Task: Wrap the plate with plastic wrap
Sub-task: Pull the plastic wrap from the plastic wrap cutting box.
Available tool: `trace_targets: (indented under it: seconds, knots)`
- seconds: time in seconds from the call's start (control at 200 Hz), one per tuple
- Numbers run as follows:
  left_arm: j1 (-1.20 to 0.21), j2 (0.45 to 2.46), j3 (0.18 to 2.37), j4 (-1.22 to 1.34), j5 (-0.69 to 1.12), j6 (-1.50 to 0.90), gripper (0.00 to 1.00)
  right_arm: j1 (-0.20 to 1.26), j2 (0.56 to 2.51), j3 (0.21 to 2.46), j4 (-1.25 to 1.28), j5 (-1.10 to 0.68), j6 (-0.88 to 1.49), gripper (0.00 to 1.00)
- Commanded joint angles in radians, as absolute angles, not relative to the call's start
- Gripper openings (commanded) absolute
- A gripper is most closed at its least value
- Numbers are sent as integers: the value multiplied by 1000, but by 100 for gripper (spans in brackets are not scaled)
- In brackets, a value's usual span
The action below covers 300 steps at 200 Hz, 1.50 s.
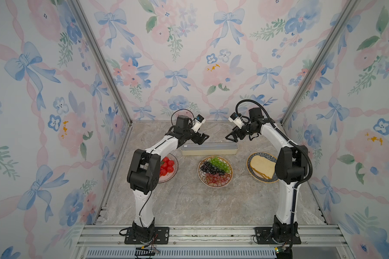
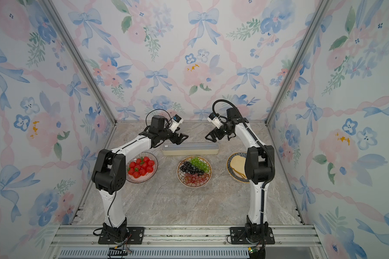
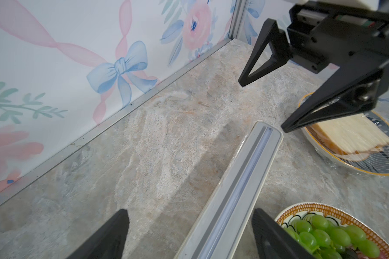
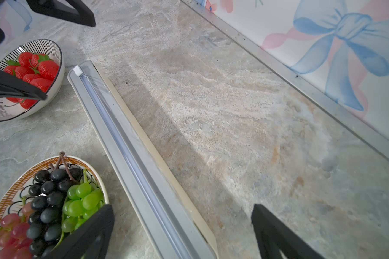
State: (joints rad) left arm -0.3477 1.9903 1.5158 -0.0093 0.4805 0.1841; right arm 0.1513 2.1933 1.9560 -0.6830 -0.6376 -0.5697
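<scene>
One long, narrow, grey-lidded cream box (image 1: 209, 149)

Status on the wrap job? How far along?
Done: bread plate looks covered in glossy film. In hand: nothing; left gripper and right gripper hang open above the closed box. Left: grape plate and strawberry bowl look bare, if they need wrapping too.

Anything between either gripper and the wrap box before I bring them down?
Nothing visible. The left gripper and right gripper hang open over opposite ends of the box, with only clear air between each and the box.
</scene>
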Motion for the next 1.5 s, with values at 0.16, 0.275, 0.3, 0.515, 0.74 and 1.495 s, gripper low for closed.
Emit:
trace_targets:
  seconds: [0.16,0.275,0.3,0.515,0.74,1.495]
  knots:
    - [-342,1991,1483,-25,492,228,89,180,2373,2135,-881,-701,-658,88]
    - [-342,2012,1498,-25,495,233,89,190,2421,2190,-911,-711,-649,73]
    - [-342,2018,1503,-25,495,234,89,194,2429,2200,-918,-711,-646,69]
    - [-345,2079,1557,-25,511,239,89,210,2449,2237,-984,-727,-668,2]
    - [-372,2147,1609,-25,514,273,90,212,2308,2063,-845,-724,-632,0]
    - [-424,2257,1692,-29,517,323,86,204,2252,1998,-788,-717,-589,0]
